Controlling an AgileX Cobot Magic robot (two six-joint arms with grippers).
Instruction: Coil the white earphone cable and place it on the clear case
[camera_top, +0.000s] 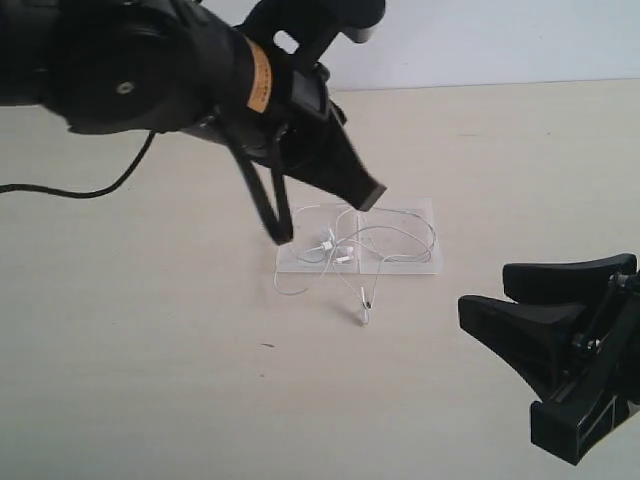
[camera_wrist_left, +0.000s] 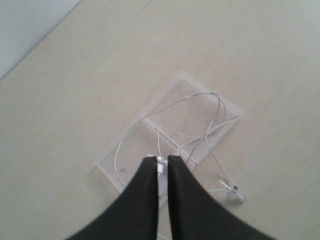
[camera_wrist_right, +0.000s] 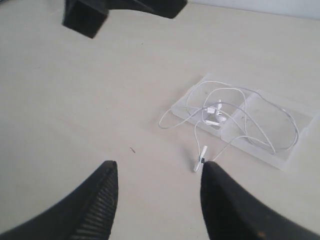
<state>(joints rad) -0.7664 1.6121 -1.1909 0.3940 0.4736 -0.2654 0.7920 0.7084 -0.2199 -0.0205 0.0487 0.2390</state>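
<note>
The clear case (camera_top: 418, 264) lies flat mid-table. The white earphone cable (camera_top: 345, 258) is loosely looped over it, with both earbuds near the divider and two strands trailing off the near edge to a small white end piece (camera_top: 365, 312). My left gripper (camera_top: 370, 195) hovers above the case. In the left wrist view its jaws (camera_wrist_left: 160, 159) are shut to a thin slit, through which a white bit of the cable (camera_wrist_left: 180, 101) shows over the case (camera_wrist_left: 200, 87). My right gripper (camera_wrist_right: 159, 167) is open and empty, with the end piece (camera_wrist_right: 200, 159) beside one finger. The case (camera_wrist_right: 282, 155) lies beyond.
A thin black arm cable (camera_top: 90, 190) hangs under the left arm at far left. A tiny dark speck (camera_top: 268, 346) lies on the beige tabletop. The table's far edge meets a pale wall.
</note>
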